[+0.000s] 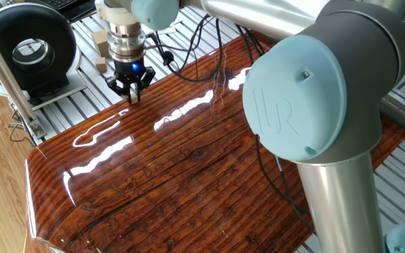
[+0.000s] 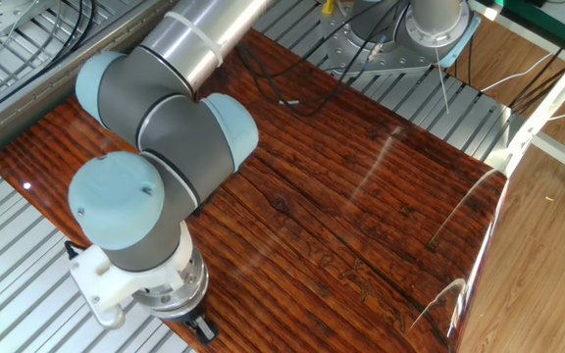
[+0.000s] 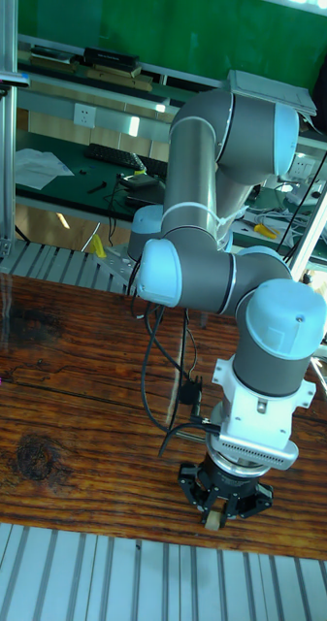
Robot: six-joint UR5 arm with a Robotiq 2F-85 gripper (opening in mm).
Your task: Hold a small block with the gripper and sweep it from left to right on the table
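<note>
The black two-finger gripper (image 1: 131,97) hangs under its silver wrist with the blue light, at the far left edge of the table (image 1: 188,154). In the tall fixed view the gripper (image 3: 214,519) stands at the near edge of the table (image 3: 76,408). Its fingers are shut on the small block (image 3: 213,521), a light-tan piece that shows between the tips, touching or just above the board. In the other fixed view the wrist hides most of the gripper (image 2: 202,329), and only a little of the block shows there.
Tan wooden blocks (image 1: 103,39) lie on the grey slatted base just behind the gripper. A black round device (image 1: 27,46) and a metal post (image 1: 5,70) stand to the left. Cables (image 1: 209,49) trail over the table's far side. The big elbow joint (image 1: 308,98) fills the right foreground.
</note>
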